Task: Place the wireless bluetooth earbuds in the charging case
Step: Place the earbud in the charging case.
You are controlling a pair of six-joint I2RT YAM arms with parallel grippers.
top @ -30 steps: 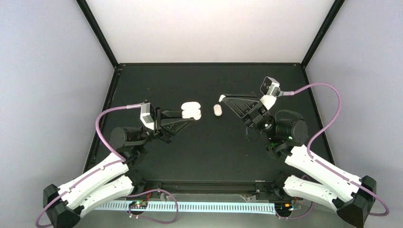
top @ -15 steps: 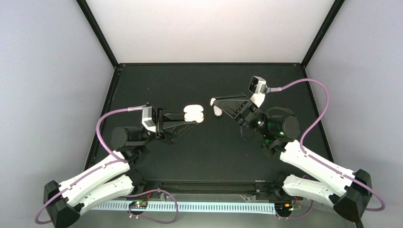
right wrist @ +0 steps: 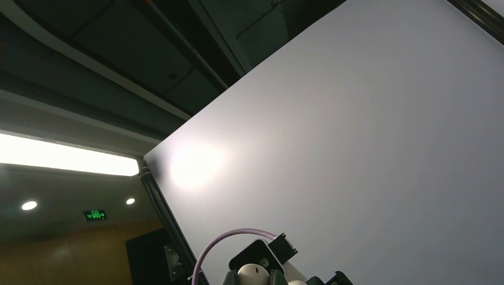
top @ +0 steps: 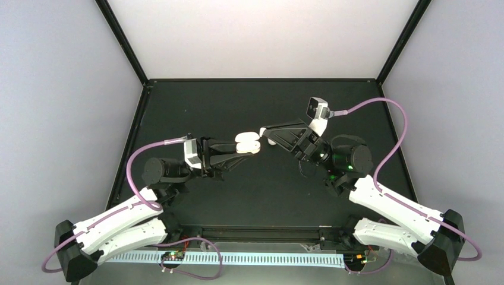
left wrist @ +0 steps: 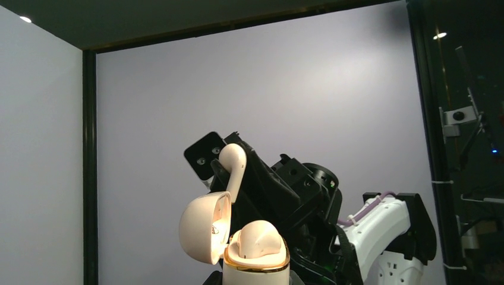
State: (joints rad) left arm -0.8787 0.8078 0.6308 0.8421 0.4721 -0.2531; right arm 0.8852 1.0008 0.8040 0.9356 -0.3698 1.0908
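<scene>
Right gripper (top: 265,131) is pinching a white earbud (left wrist: 233,161) stem-down, just above the charging case (left wrist: 255,265), presumably lining it up with a free socket. Left gripper (top: 236,148) is clamping the case upright, lid (left wrist: 205,227) swung open; one bud (left wrist: 260,237) is sitting inside.

Quick count: two arms, left arm (top: 119,221) and right arm (top: 392,206), so two tools, left tool (top: 240,148) and right tool (top: 265,131). Two purple cables (top: 129,169) (top: 380,101), one table (top: 255,190). One charging case (left wrist: 255,270) bottom centre, one earbud inside, one just above.
</scene>
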